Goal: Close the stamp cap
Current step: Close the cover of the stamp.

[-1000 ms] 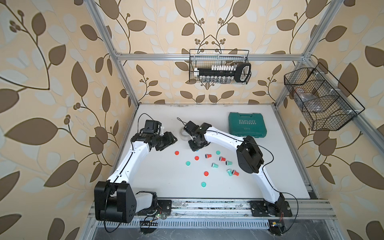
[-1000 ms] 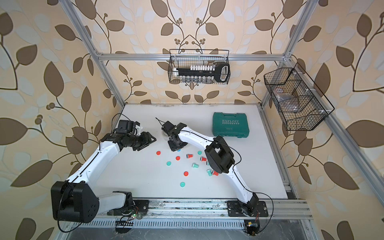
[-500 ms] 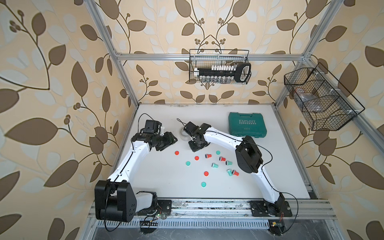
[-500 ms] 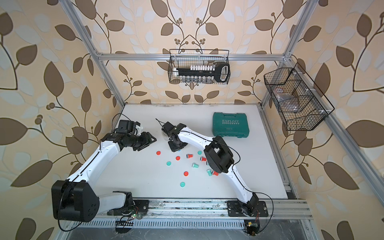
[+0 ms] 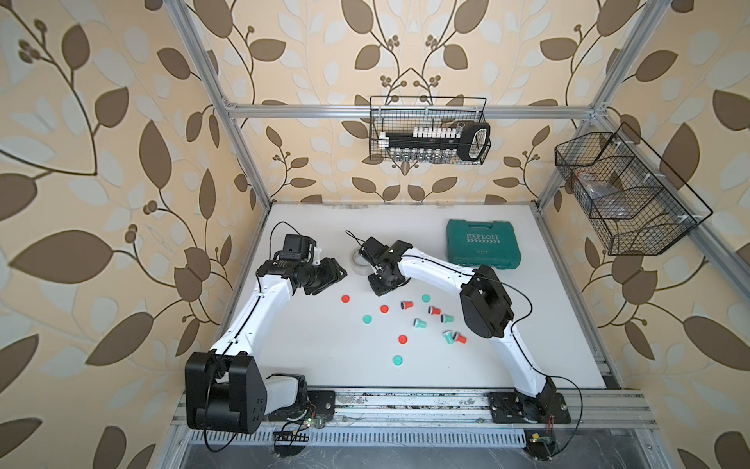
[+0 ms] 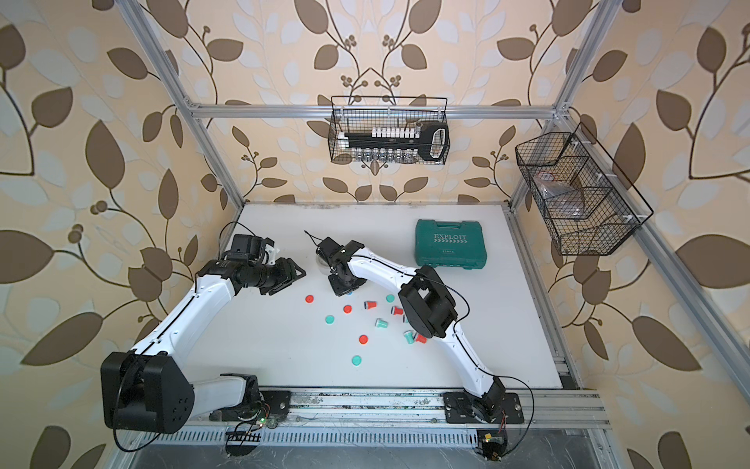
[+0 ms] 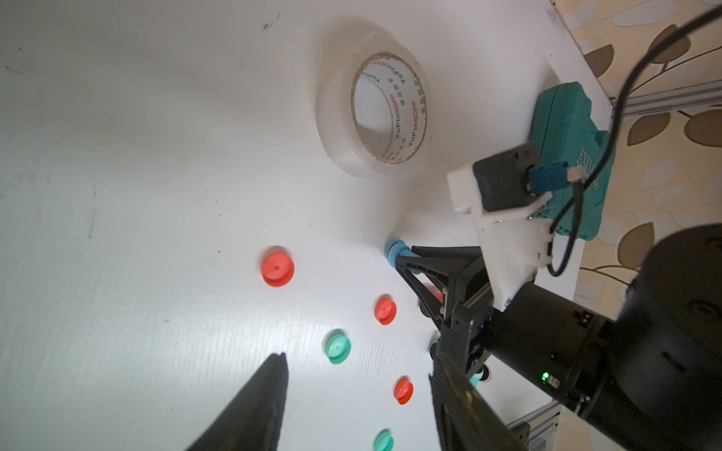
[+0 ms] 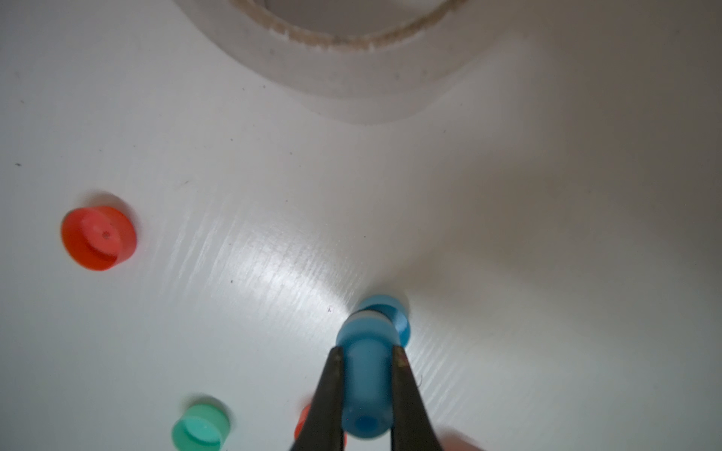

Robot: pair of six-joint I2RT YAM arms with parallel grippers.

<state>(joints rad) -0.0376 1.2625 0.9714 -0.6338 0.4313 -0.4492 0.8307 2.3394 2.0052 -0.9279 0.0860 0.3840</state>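
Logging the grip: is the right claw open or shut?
Shut: the right claw grips the blue stamp by its sides.

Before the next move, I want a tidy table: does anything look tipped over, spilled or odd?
Nothing spilled or damaged. Several stamps lie tipped on their sides among scattered loose caps; a teal stamp and a red stamp lie side by side. The right gripper grips a blue stamp over a blue cap.

Right wrist view: the tape roll (image 8: 351, 86) is cut off at the edge; the blue stamp (image 8: 367, 390) is blurred; a red piece (image 8: 301, 425) lies half hidden behind my right end effector (image 8: 367, 349). In both top views it covers the stamp.
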